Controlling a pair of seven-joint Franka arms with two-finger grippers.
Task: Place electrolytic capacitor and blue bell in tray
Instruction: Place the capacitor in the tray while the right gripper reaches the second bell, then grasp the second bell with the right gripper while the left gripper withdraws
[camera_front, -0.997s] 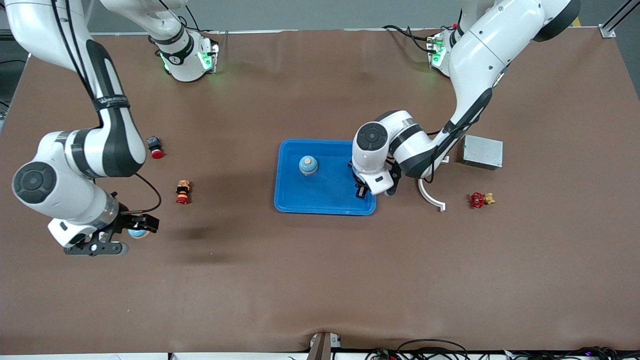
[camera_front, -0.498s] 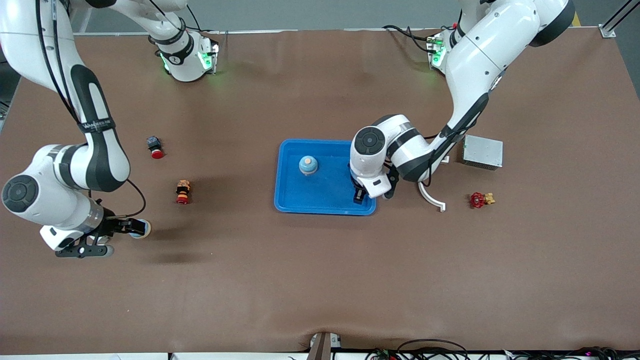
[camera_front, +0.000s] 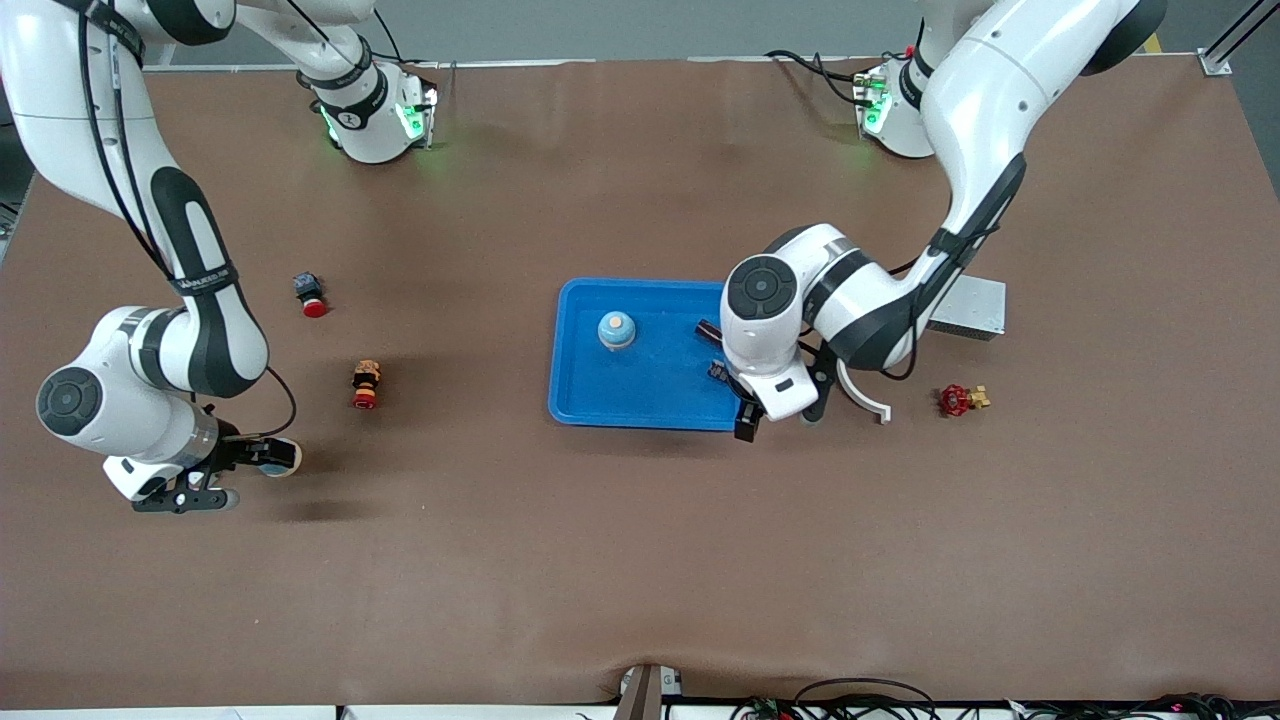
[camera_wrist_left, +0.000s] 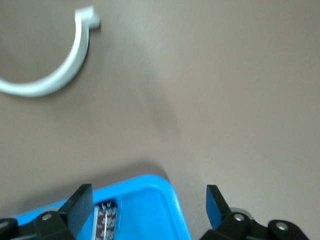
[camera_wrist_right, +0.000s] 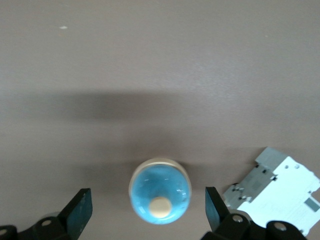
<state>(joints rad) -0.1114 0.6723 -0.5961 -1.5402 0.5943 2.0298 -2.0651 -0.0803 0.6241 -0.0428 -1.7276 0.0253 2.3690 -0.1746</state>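
Tray holds one blue bell and two capacitors, one of which lies in the corner under the left gripper, jaws open. Right gripper, jaws open and empty, hovers over a second blue bell well apart from the tray.

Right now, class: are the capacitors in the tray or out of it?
In: both capacitors lie on the blue tray floor, inside the rim, below the open left gripper fingers.
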